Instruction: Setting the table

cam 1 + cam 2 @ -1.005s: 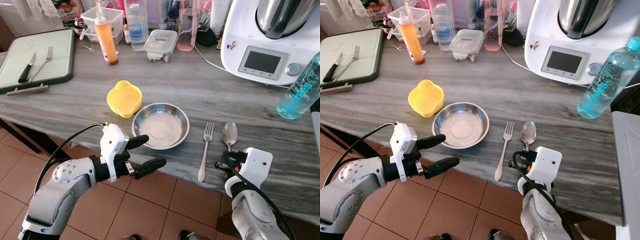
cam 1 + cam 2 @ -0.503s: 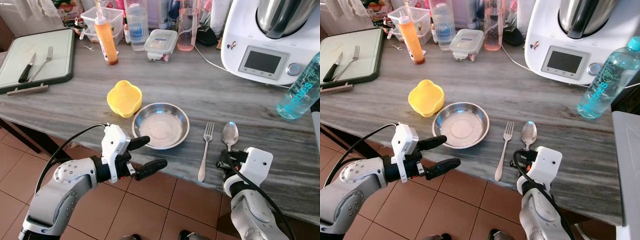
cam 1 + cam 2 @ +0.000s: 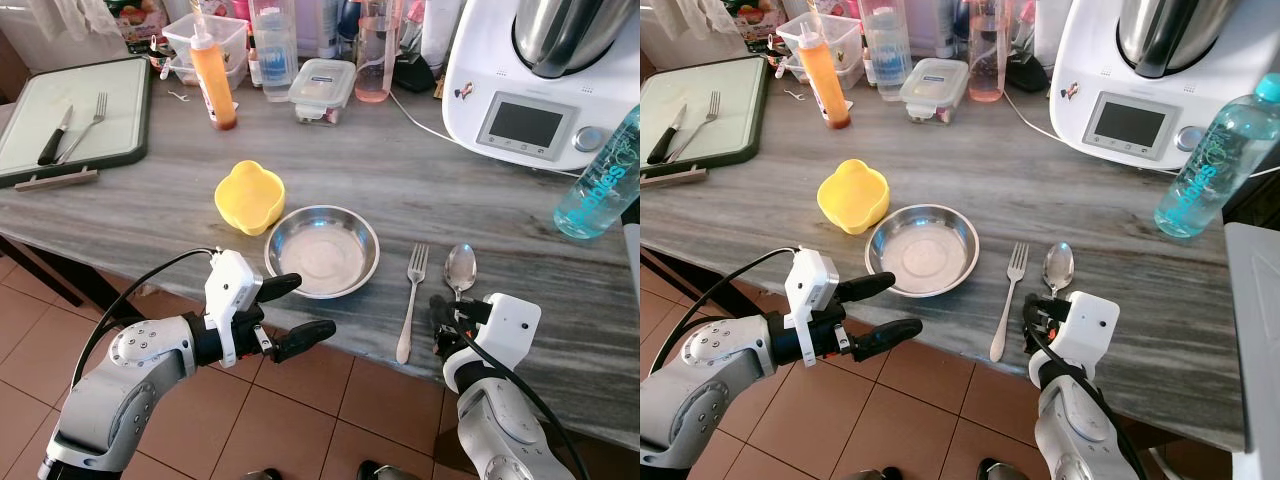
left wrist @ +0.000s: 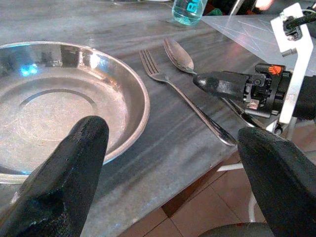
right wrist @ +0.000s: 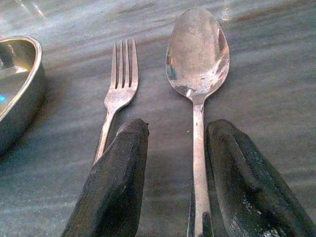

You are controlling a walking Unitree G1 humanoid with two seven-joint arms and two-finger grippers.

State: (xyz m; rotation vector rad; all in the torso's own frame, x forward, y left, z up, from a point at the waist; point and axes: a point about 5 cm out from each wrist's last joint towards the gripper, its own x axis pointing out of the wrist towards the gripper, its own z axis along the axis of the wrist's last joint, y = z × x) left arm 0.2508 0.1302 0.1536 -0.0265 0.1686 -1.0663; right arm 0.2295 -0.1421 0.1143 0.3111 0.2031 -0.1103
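Your right end effector [image 5: 170, 197] straddles the spoon [image 5: 198, 54] handle, fingers parted, at the counter [image 3: 330, 170] edge | fork [image 3: 410, 300] lies between spoon and steel bowl [image 3: 321, 250] | left end effector [image 3: 290, 308] gapes wide below bowl.

We log: bowl [image 3: 321, 251], fork [image 3: 411, 300], spoon [image 5: 196, 64] – 3 glossy metal pieces | cup [image 3: 248, 196] – matt yellow plastic | tabletop [image 3: 450, 200] – grey streaked wood-grain, smooth.

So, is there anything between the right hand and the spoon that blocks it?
Nothing visible does. The right hand is open, and the spoon handle lies in the gap between its fingers, nothing in between. The fork lies beside it, apart from the spoon.
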